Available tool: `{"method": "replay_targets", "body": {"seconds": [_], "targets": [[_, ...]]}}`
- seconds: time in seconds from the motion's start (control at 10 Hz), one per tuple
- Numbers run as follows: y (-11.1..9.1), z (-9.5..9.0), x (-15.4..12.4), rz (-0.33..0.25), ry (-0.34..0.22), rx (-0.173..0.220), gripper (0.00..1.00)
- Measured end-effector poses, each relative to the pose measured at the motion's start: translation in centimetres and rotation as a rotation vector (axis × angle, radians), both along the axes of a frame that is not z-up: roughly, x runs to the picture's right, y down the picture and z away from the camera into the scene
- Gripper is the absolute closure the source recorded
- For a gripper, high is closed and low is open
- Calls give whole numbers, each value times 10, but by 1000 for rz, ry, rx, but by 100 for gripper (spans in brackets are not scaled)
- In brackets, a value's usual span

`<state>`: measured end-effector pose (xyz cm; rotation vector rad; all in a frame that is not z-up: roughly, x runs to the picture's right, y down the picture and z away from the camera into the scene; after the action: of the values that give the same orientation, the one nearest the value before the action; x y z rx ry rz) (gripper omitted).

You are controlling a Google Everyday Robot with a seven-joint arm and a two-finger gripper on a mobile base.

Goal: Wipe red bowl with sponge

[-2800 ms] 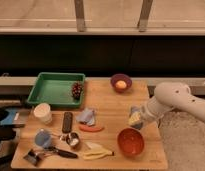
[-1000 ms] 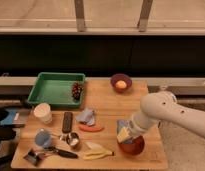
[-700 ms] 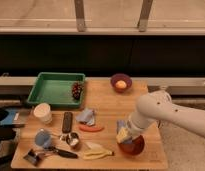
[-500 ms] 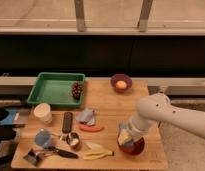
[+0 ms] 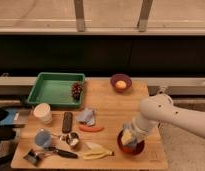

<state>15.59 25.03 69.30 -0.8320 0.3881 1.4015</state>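
One end effector (image 5: 129,133) grips a sponge (image 5: 126,138) inside the red bowl (image 5: 139,149).

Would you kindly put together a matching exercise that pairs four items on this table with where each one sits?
Things:
1. green tray
2. purple bowl
3. red bowl
4. white cup

Places:
A. front right of the table, with the gripper and the yellow sponge down in it
B. far left corner of the table
C. left side, just in front of the tray
D. far edge, right of the tray

Pairs: 1-B, 2-D, 3-A, 4-C
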Motion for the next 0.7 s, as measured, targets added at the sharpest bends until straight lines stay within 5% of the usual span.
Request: {"method": "replay_targets", "body": {"seconds": [0.4, 0.7], "targets": [[-2, 14, -1, 23, 1, -7, 100], [-9, 6, -14, 12, -34, 23, 100]]}}
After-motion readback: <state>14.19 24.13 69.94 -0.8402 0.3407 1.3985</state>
